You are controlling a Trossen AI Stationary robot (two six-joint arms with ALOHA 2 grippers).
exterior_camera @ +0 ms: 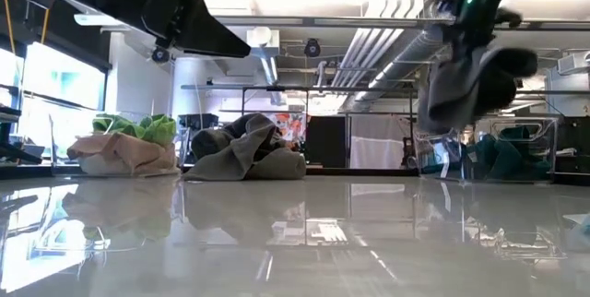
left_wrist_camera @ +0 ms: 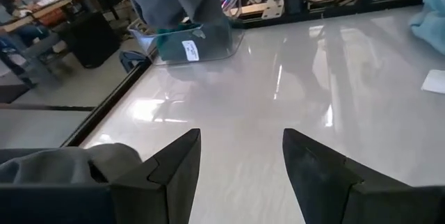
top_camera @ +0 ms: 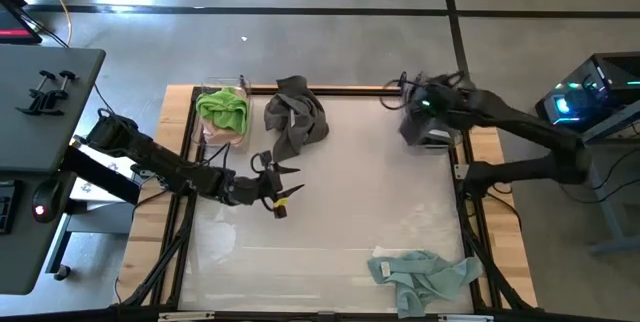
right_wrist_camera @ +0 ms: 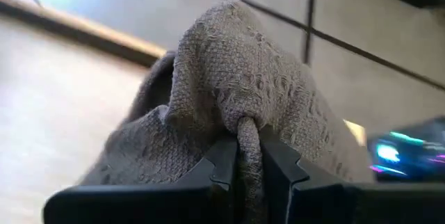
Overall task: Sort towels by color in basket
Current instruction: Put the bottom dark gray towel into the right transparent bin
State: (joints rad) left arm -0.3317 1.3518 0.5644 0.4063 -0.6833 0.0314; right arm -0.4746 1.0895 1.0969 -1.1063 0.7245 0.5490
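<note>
My right gripper [right_wrist_camera: 248, 161] is shut on a dark grey towel [top_camera: 427, 124] above the clear basket [exterior_camera: 516, 163] at the table's far right, which holds a dark teal towel [exterior_camera: 505, 154]. My left gripper [top_camera: 275, 190] hangs open over the table's left middle and touches nothing. A second dark grey towel [top_camera: 296, 119] lies crumpled on the table beyond it. The far-left basket [top_camera: 205, 137] holds a lime green towel [top_camera: 224, 109] on a pinkish cloth [exterior_camera: 120, 154]. A pale mint towel [top_camera: 425, 277] lies at the near right edge. My right gripper pinches a bunched fold [right_wrist_camera: 245, 123] of the dark grey towel between its two fingers, coming from above and pointing down. The towel is lifted clear of the table and hangs slack below the fingers [exterior_camera: 466, 85], over the right basket.
Black rails [top_camera: 470, 222] frame the white table. A small white slip [left_wrist_camera: 434, 81] lies on the surface near the mint towel. Open surface stretches across the table's middle [top_camera: 350, 202]. A dark bench with clamps [top_camera: 45, 92] stands off the left side.
</note>
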